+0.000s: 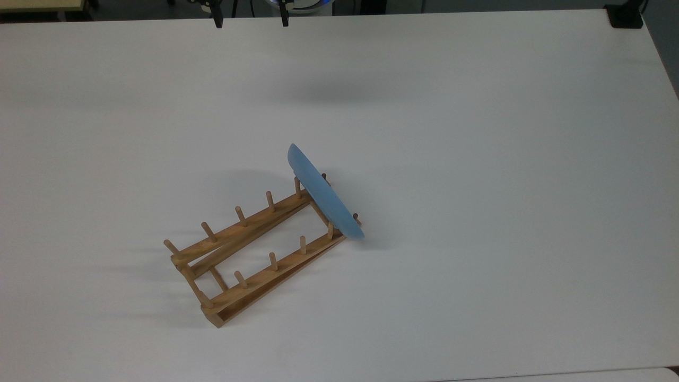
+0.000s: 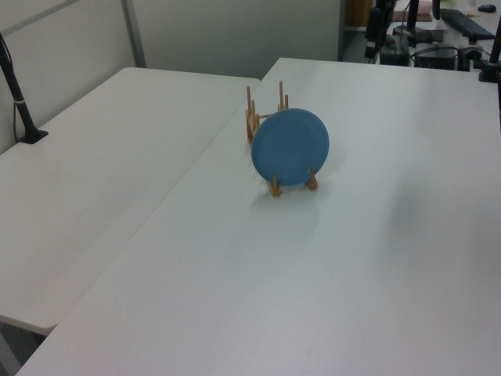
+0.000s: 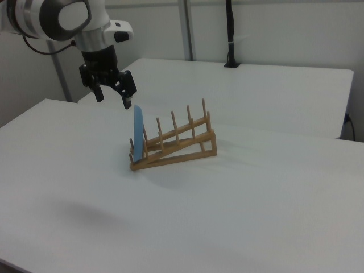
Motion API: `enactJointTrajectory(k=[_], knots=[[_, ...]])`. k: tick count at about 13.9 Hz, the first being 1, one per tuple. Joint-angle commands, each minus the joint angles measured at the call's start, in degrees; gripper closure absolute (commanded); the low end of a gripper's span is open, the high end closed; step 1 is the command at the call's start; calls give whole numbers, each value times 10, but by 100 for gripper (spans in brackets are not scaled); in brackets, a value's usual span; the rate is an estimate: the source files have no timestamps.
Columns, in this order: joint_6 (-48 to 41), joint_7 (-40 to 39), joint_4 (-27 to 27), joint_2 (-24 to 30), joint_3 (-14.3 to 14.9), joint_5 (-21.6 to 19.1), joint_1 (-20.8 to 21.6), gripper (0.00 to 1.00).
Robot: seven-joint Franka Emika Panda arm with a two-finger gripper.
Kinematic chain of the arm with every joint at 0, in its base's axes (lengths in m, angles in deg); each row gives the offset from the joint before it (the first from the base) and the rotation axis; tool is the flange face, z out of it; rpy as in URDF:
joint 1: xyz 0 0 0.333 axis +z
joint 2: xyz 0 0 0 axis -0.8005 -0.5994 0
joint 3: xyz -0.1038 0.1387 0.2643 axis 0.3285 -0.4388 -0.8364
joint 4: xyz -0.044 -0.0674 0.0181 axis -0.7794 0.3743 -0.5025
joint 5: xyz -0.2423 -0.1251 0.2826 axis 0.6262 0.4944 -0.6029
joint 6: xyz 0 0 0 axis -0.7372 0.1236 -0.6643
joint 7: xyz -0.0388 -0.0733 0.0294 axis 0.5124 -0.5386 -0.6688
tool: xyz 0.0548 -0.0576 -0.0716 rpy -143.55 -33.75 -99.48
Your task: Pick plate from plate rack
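Note:
A light-blue plate [image 1: 324, 194] stands on edge in the end slot of the wooden plate rack [image 1: 249, 253], at the rack's upper-right end in the top view. From the left view the plate [image 2: 290, 146] faces the camera and covers most of the rack [image 2: 252, 117]. In the right view the plate [image 3: 137, 135] is seen edge-on at the rack's [image 3: 176, 143] low left end. My gripper [image 3: 114, 98] hangs open in the air above and left of the plate, apart from it. Its two fingertips [image 1: 217, 20] show at the top view's upper edge, holding nothing.
The rack sits on a wide white table [image 1: 477, 185]. A second white table [image 2: 102, 157] adjoins it on the left view's left. A black post [image 3: 230, 34] stands at the far table's back edge in the right view.

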Motion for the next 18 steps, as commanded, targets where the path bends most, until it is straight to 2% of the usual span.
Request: enactJointTrajectory(k=[1,6,7,10,11,14,18], knots=[[8,16,-8,6,0,8,6,0],[7,3,-9,6,-1,8,6,0],[7,-18,-9,5,-1,9,6,0],[5,-164,-13,2,0,10,3,0],[6,-177,-14,0,0,11,5,0],[28,-163,-17,-20,0,26,6,0],[111,-151,-17,-60,-1,36,17,0]])
